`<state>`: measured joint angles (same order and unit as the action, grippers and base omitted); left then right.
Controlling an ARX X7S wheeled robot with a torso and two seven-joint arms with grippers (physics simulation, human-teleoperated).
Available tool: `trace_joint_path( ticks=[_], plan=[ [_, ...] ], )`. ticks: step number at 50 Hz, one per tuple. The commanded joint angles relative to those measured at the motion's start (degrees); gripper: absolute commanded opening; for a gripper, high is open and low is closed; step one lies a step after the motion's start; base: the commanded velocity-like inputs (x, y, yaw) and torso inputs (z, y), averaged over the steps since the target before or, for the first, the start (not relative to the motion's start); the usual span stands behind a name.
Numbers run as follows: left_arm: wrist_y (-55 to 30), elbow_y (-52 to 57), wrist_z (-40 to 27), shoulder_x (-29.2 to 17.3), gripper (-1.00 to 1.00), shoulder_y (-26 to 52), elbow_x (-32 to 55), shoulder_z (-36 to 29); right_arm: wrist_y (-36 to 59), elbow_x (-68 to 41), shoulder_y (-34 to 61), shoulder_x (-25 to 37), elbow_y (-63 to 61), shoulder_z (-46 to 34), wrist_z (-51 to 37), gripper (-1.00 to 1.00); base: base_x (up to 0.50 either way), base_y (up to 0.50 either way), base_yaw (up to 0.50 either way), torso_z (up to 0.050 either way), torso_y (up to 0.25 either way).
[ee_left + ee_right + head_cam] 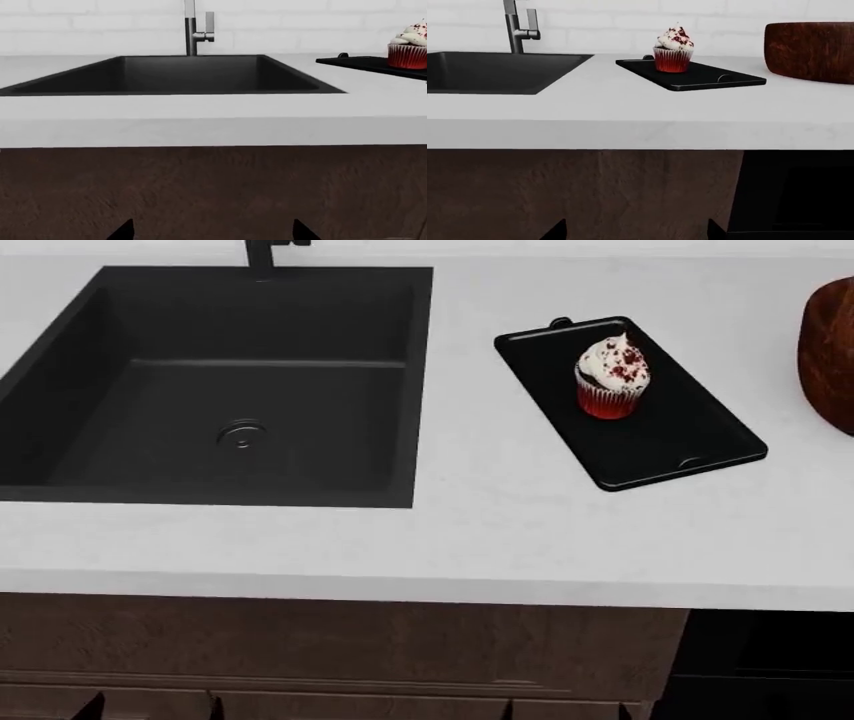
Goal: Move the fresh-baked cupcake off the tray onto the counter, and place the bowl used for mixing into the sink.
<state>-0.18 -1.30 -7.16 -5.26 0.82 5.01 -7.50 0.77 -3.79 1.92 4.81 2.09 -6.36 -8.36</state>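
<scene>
The cupcake (613, 377) in its red wrapper stands upright on the black tray (667, 445), which lies on the white counter (507, 530) right of the black sink (214, 390). It also shows in the right wrist view (673, 48) and the left wrist view (408, 46). The reddish-brown bowl (830, 352) sits at the far right edge, also in the right wrist view (810, 50). Both grippers hang low in front of the cabinet, below the counter. The left gripper (212, 232) and right gripper (635, 231) show only spread fingertips, open and empty. Both just appear at the bottom edge of the head view.
A faucet (193, 30) stands behind the sink against a white brick wall. The sink has a round drain (240, 436). Brown cabinet fronts (334, 650) run under the counter, with a dark opening (794, 195) at the right.
</scene>
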Motion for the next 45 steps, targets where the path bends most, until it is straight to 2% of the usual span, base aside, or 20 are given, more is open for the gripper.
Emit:
trace_joint_path(
  ticks=[1, 3, 5, 8, 13, 17, 22, 27, 45],
  plan=[
    [3.70, -12.64, -0.25, 0.31, 1.00, 1.43, 0.82, -0.84, -4.40, 0.88, -0.17, 0.22, 6.25, 0.34, -3.34, 1.00, 0.00, 0.00, 0.00, 0.000, 0.000],
    [1.52, -6.72, -0.64, -0.33, 1.00, 0.70, 0.73, -1.16, -2.17, -1.60, 0.80, 0.23, 5.76, 0.78, -2.27, 1.00, 0.00, 0.00, 0.00, 0.000, 0.000],
    [-10.37, 9.80, -2.09, -1.64, 1.00, 1.93, 1.57, -1.03, 5.56, -2.07, 0.00, 1.21, -4.86, 0.60, -3.10, 1.00, 0.00, 0.00, 0.00, 0.000, 0.000],
    [-22.43, 23.74, -2.95, -2.68, 1.00, 4.93, 4.90, 0.38, 18.23, -2.32, 2.02, 3.11, -17.98, 1.06, -4.62, 1.00, 0.00, 0.00, 0.00, 0.000, 0.000],
    [-31.75, 30.53, -5.11, -3.00, 1.00, 11.23, 6.05, 1.28, 32.06, -5.81, 7.40, 4.72, -29.52, 2.63, -4.75, 1.00, 0.00, 0.00, 0.00, 0.000, 0.000],
    [-38.81, 36.24, -6.18, -3.27, 1.00, 15.76, 7.09, 0.95, 37.83, -5.76, 11.42, 5.48, -33.22, 2.75, -5.94, 1.00, 0.00, 0.00, 0.00, 0.000, 0.000],
    [-43.82, 33.30, -7.23, -2.21, 1.00, 24.55, 7.58, 0.89, 44.34, -4.95, 17.53, 6.62, -35.09, 1.48, -6.94, 1.00, 0.00, 0.00, 0.00, 0.000, 0.000],
    [-50.05, 35.18, -8.49, -0.72, 1.00, 33.28, 9.12, 0.97, 50.76, -3.73, 27.51, 7.16, -35.32, -0.74, -7.85, 1.00, 0.00, 0.00, 0.00, 0.000, 0.000],
    [-49.82, 35.06, -9.48, -1.39, 1.00, 33.41, 10.24, 0.60, 50.75, -4.23, 27.59, 7.43, -35.30, -0.89, -8.28, 1.00, 0.00, 0.00, 0.00, 0.000, 0.000]
  ],
)
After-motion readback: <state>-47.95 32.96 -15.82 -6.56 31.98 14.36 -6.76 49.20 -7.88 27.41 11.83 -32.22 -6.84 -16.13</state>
